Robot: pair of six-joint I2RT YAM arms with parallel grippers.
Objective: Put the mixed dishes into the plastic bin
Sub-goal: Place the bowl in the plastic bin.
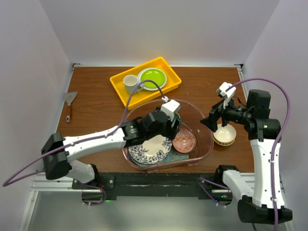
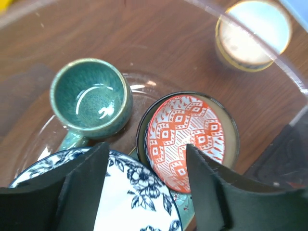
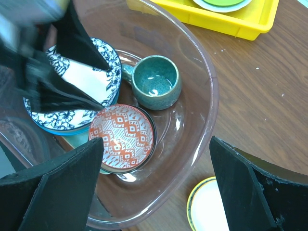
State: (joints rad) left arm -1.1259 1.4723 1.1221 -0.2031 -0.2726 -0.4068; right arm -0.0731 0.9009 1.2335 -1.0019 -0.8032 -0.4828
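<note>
Clear, faintly pink plastic forms the wide, low-walled plastic bin near the middle of the brown wooden tabletop. Inside it lie a blue-floral plate at 7 o'clock, a red-patterned bowl at 4 o'clock, and a dark teal glazed mug standing upright just beside both. The left tool hovers over these dishes with its fingers parted and nothing between them.

Outside the bin, just beside its wall at 3 o'clock, a tan bowl with a yellow rim stands on the tabletop. The right tool hangs above it, spread wide and empty.

The step in hand appears to be picking up this last bowl. Done well, the right tool would come down with one finger inside the bowl's rim and the other outside. It would pinch the wall firmly and lift high enough to clear the bin's edge. The bare floor at the bin's 2 o'clock side looks the safest landing spot. The left arm should rise out first, so the two do not meet.
</note>
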